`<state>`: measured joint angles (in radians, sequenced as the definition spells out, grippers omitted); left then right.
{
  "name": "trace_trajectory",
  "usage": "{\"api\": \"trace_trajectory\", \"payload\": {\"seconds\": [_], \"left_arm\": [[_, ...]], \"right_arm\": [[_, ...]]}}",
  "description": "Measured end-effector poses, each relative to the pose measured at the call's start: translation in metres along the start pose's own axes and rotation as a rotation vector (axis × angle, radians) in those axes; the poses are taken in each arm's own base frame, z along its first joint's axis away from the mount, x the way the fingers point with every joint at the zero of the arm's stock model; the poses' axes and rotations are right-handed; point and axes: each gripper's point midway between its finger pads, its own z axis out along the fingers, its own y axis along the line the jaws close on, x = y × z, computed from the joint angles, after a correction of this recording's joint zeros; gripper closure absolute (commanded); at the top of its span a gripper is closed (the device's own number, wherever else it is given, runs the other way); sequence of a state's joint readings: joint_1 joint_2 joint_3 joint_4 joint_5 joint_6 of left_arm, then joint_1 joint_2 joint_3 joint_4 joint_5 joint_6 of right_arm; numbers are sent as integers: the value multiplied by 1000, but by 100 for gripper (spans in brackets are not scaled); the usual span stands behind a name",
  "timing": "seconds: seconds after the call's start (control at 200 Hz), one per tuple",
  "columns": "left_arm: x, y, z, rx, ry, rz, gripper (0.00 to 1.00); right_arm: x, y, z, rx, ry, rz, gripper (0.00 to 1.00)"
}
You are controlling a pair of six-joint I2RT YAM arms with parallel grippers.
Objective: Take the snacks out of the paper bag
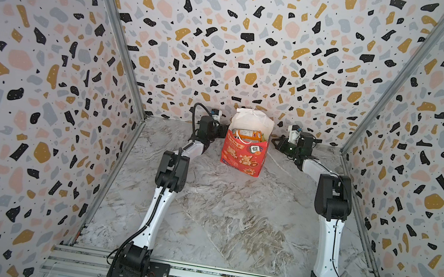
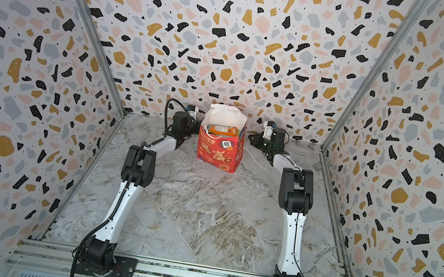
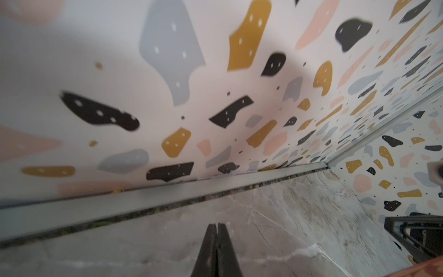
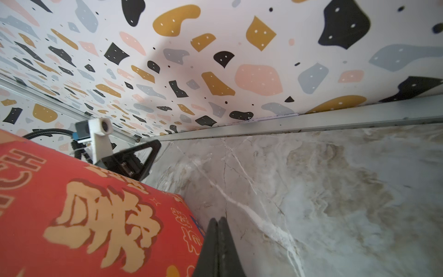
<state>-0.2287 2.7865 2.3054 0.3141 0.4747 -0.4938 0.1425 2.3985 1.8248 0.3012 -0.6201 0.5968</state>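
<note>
Red paper bag upright near far edge of worktop, snacks inside; left hand and right hand closed, empty.

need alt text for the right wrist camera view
The right gripper, shut and empty, reaches over the marble tabletop right beside the red paper bag with gold characters. Behind the bag, the left arm's wrist camera shows against the speckled wall.

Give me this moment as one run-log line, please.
bag: upright, open | snacks: inside bag | left gripper: shut, empty | right gripper: shut, empty, beside bag
</note>
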Motion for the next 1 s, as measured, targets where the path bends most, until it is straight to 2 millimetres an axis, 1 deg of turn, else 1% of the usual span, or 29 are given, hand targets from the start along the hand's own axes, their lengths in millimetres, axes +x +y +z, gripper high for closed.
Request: {"api": "trace_trajectory", "payload": {"seconds": [0.065,0.14,0.27,0.375,0.521,0.626,0.716,0.756,0.806,0.876,0.941,1.001], "left_arm": [[12,-6,1,11,22,-8,100],[23,-12,-3,9,44,-16,100],[34,-17,-21,-5,79,-17,100],[38,-30,-41,-1,90,-12,100],[42,-56,-76,14,84,7,100],[50,-84,-104,38,70,29,100],[56,-103,-118,64,56,46,100],[56,-109,-123,75,49,54,100],[55,-112,-127,78,42,58,100],[50,-112,-130,76,29,62,100],[36,-104,-134,61,3,63,100],[18,-90,-134,35,-23,61,100]], "right_arm": [[1,-1,0,1,1,1,100],[3,-3,-1,5,4,6,100],[16,-13,-9,30,20,36,100],[20,-21,-21,53,19,58,100],[14,-32,-36,72,-1,58,100],[9,-39,-41,81,-12,43,100],[6,-40,-41,81,-12,27,100],[3,-40,-38,76,-8,21,100],[-1,-38,-34,67,-9,13,100],[-6,-35,-29,55,-11,4,100],[-7,-31,-25,47,-11,-2,100],[-5,-28,-21,42,-6,-4,100]]}}
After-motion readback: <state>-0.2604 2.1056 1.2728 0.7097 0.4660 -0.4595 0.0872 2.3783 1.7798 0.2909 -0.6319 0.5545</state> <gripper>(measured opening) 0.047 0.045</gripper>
